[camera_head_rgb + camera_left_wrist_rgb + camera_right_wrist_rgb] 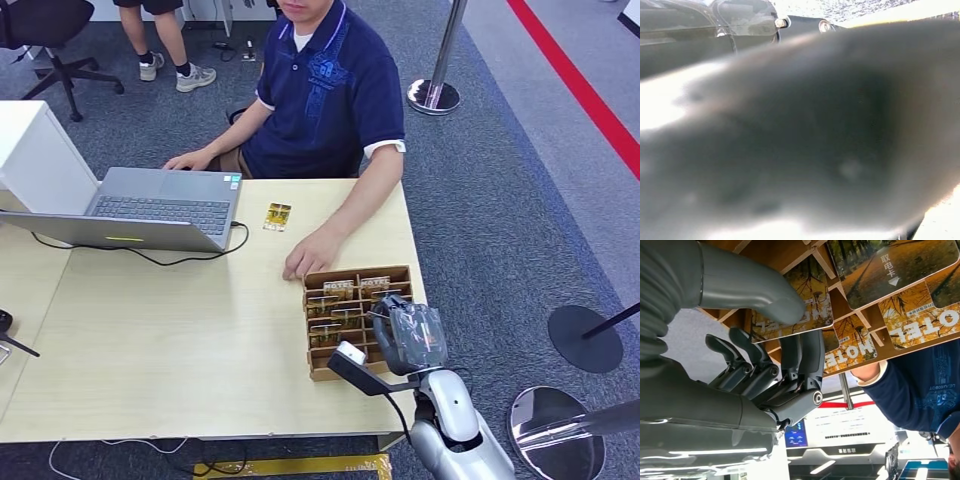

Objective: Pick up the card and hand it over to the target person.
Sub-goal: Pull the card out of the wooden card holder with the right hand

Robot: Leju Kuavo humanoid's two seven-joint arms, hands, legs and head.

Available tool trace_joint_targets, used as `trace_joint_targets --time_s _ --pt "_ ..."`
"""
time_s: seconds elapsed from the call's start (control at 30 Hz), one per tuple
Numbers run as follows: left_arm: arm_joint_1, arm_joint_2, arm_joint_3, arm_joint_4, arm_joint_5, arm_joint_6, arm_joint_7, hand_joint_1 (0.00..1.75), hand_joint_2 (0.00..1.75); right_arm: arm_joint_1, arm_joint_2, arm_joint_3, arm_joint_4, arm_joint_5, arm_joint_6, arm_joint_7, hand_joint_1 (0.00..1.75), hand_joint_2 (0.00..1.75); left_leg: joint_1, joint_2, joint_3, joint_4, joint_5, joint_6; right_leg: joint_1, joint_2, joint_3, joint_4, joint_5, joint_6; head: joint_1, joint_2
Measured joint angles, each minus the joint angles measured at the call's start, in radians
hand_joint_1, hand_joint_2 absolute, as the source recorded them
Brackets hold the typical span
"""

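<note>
A cardboard box point(313, 372) with dividers stands at the table's right edge, holding several yellow hotel cards point(338, 290). My right hand point(410, 333) is over its right side. In the right wrist view, my right hand point(764, 375) has its thumb point(753, 285) lying across one card point(817, 305). Its fingers point(806, 355) are curled at that card's edge, and I cannot tell whether they grip it. A person in a dark blue shirt point(324, 90) sits across the table, with one hand point(309, 258) resting just behind the box. The left wrist view shows a blurred grey mass point(798, 140).
A loose yellow card point(277, 216) lies on the table in front of the person. An open laptop point(158, 205) with a black cable sits at the far left. Stanchion bases point(557, 432) stand on the carpet to the right, and another person's legs point(162, 40) are at the back.
</note>
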Motion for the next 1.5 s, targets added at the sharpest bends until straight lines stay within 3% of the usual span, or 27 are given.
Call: trace_joint_targets --time_s 0.7,1.5 --pt "-0.002 -0.001 0.000 0.004 -0.007 -0.029 -0.014 0.00 0.00 0.005 0.009 -0.010 -0.034 0.003 0.017 -0.006 1.61 1.75 0.001 0.000 0.000 0.000 0.001 -0.001 0.001 0.000 -0.001 0.000 0.001 -0.001 0.000 0.000" --pt "-0.001 -0.007 0.014 0.004 0.015 -0.024 -0.010 0.00 0.00 -0.026 -0.007 -0.035 -0.286 -0.071 0.124 0.037 1.61 1.75 0.001 0.001 -0.003 0.001 0.001 -0.002 0.001 0.001 -0.003 0.002 0.001 -0.001 0.000 0.000"
